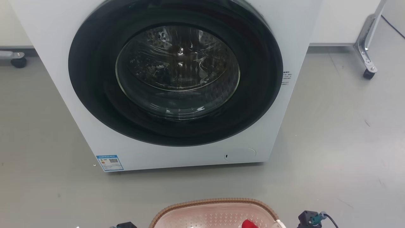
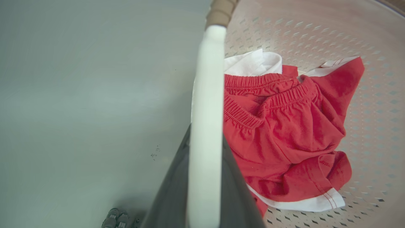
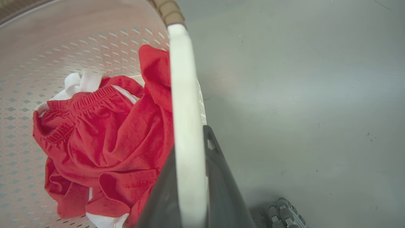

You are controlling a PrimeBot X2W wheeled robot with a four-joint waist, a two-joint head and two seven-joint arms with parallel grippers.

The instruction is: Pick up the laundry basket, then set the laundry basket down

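The laundry basket (image 1: pixel 215 201) shows at the bottom of the head view, its brown woven-look rim facing a washing machine. Its cream perforated wall (image 2: pixel 316 28) holds a red garment with white trim (image 2: pixel 284 126). My left gripper (image 2: pixel 205 133) is shut on the basket's white side handle (image 2: pixel 208 79), one dark finger on each side. My right gripper (image 3: pixel 190 139) is shut the same way on the opposite white handle (image 3: pixel 183 79), with the red garment (image 3: pixel 104 136) just inside the wall (image 3: pixel 63 38). Whether the basket touches the floor is unclear.
A white front-loading washing machine (image 1: pixel 177 79) with a shut round door stands close ahead of the basket. A metal leg on a caster (image 1: pixel 368 72) stands at the far right, another caster (image 1: pixel 18 61) at the far left. Grey floor (image 1: pixel 341 142) lies around both.
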